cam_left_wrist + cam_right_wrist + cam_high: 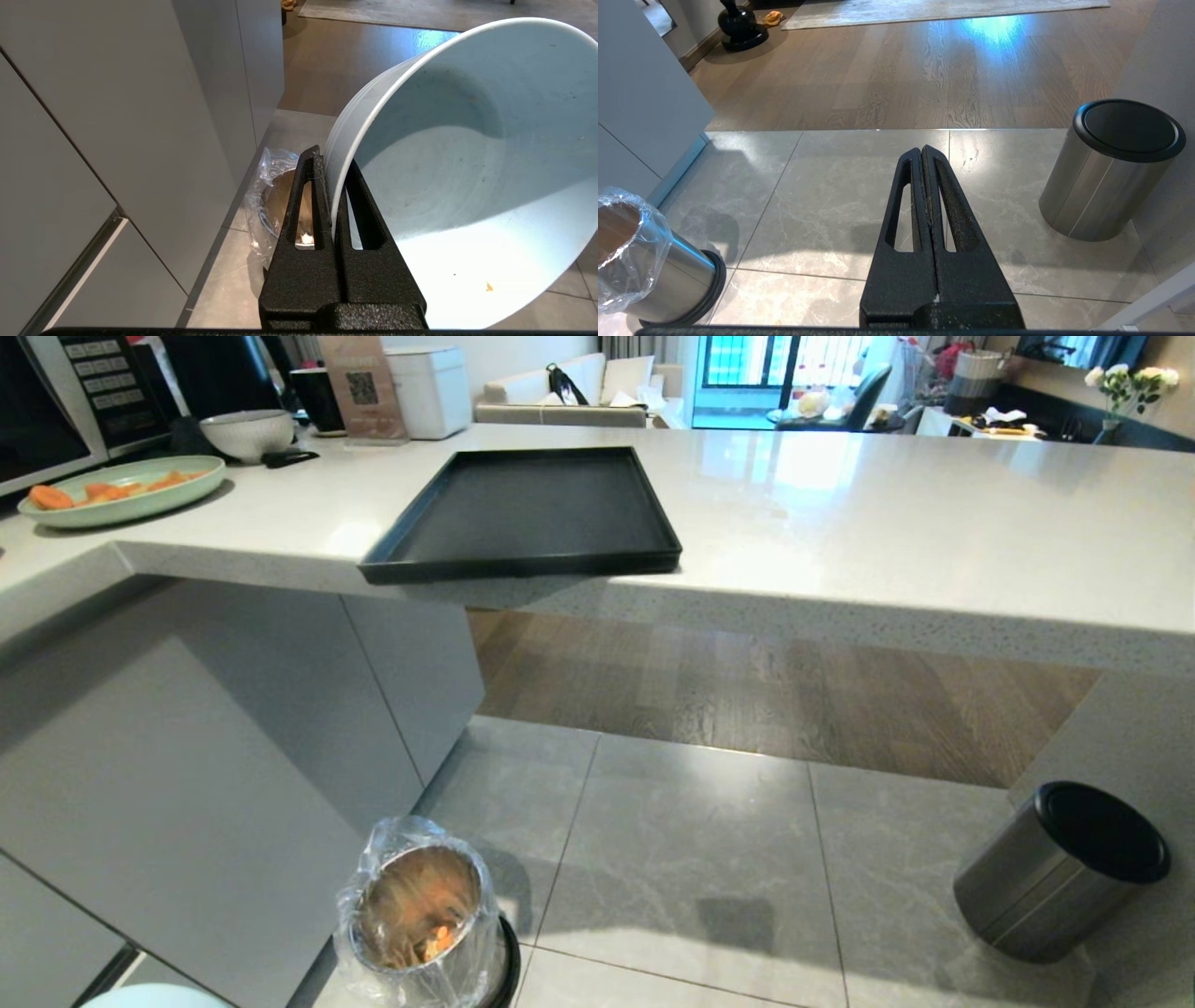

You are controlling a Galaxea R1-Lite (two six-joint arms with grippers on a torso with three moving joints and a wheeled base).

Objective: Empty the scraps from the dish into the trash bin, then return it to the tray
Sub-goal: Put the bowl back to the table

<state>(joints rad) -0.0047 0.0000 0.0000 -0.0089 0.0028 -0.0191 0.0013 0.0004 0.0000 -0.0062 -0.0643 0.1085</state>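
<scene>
Well above the floor, my left claw is clamped on the rim of the dish, one finger inside the wall and one outside. The dish is tipped on its side, nearly bare, with one tiny orange speck low on its pale inside. Past the claw stands the trash bin on the floor tiles, close beside the grey cabinet front, its clear liner bag puffed over the rim and the scraps lying orange and pale at the bottom.

My right claw hangs over bare tiles with its fingers pressed together, holding nothing. To its side stands a second metal bin with a black lid, well apart from the lined one; the floor between them is open.

Up on the table, the tray sits with its near edge poking slightly over the table's lip. To the left are a green plate of carrot pieces and a white bowl. A brown sign shows a QR code; its writing I cannot read.
</scene>
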